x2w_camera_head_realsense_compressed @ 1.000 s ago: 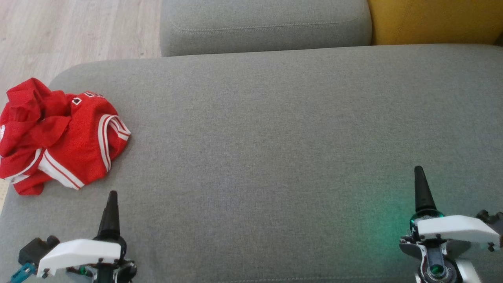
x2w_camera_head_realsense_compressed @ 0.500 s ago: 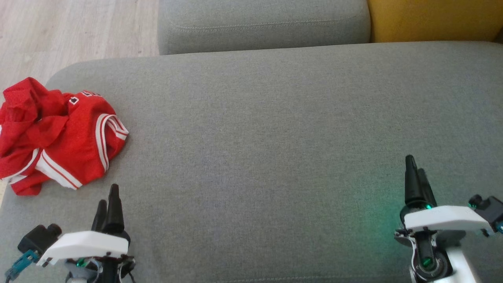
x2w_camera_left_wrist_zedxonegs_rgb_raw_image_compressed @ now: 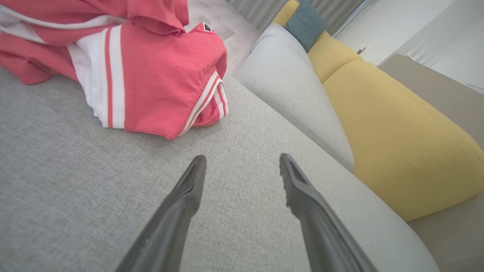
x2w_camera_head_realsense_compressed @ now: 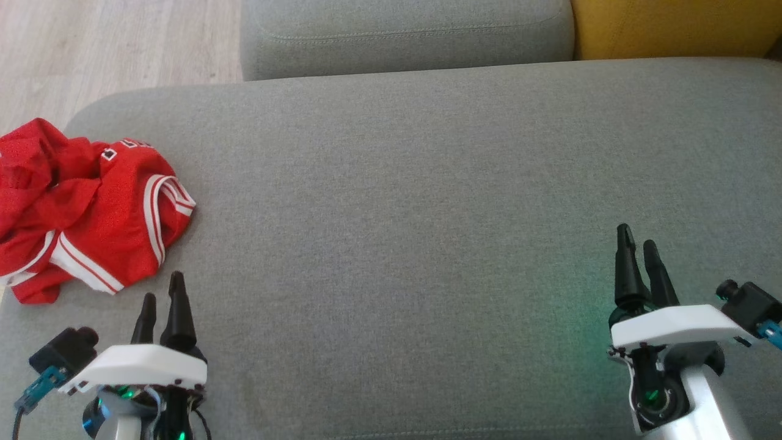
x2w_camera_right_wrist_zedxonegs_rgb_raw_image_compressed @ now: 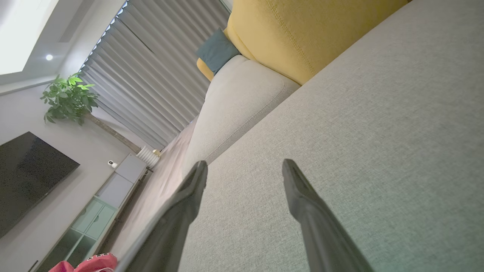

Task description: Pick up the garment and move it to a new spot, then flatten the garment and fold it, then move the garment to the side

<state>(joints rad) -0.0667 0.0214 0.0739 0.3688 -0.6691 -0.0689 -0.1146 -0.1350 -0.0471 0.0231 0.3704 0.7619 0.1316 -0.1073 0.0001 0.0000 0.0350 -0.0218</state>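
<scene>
The left gripper (x2w_camera_head_realsense_compressed: pixel 162 287) and right gripper (x2w_camera_head_realsense_compressed: pixel 636 237), both spread and empty, are seen newly rolled, while the red garment (x2w_camera_head_realsense_compressed: pixel 91 208) is left untouched at nine o'clock on the cushion (x2w_camera_head_realsense_compressed: pixel 397 214), so pickup is judged pending.

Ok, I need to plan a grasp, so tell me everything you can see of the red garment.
The garment is a red jersey of mesh-looking fabric, with white bands that carry thin red stripes. It lies crumpled in a loose heap at the left end of the grey sofa seat. Only the seat is seen touching it.
</scene>
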